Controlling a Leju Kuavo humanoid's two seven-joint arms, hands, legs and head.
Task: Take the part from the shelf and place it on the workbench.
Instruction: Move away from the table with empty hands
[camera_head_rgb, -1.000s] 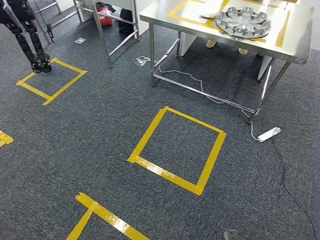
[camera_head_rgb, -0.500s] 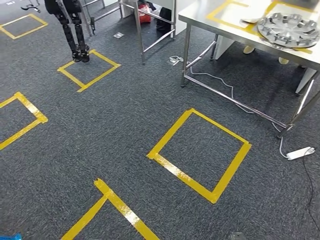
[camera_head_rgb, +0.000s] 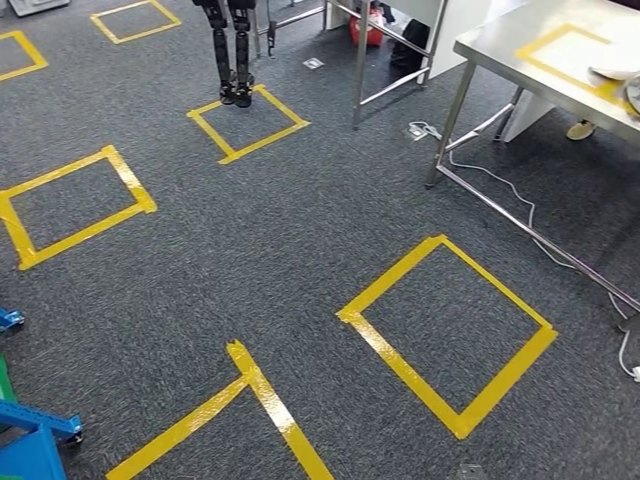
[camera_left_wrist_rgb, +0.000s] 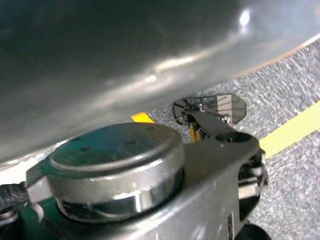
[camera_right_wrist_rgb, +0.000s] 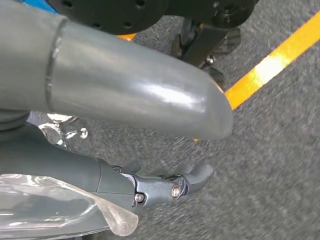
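The right robot hand (camera_right_wrist_rgb: 151, 165) hangs empty, fingers loosely spread, above the carpet (camera_right_wrist_rgb: 271, 150); the left's state cannot be told.

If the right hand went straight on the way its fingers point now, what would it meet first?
Probably the grey carpet. In the right wrist view the right hand hangs with nothing ahead of its fingers except floor; the yellow tape line lies off to one side. Depth is unclear.

The tabletop (camera_head_rgb: 528, 45) runs off the head view's right edge, and a pale object (camera_head_rgb: 615, 72) on it is cropped beyond telling. A blue cart (camera_head_rgb: 30, 440) is cut at the lower left corner. The left wrist view is blurred.
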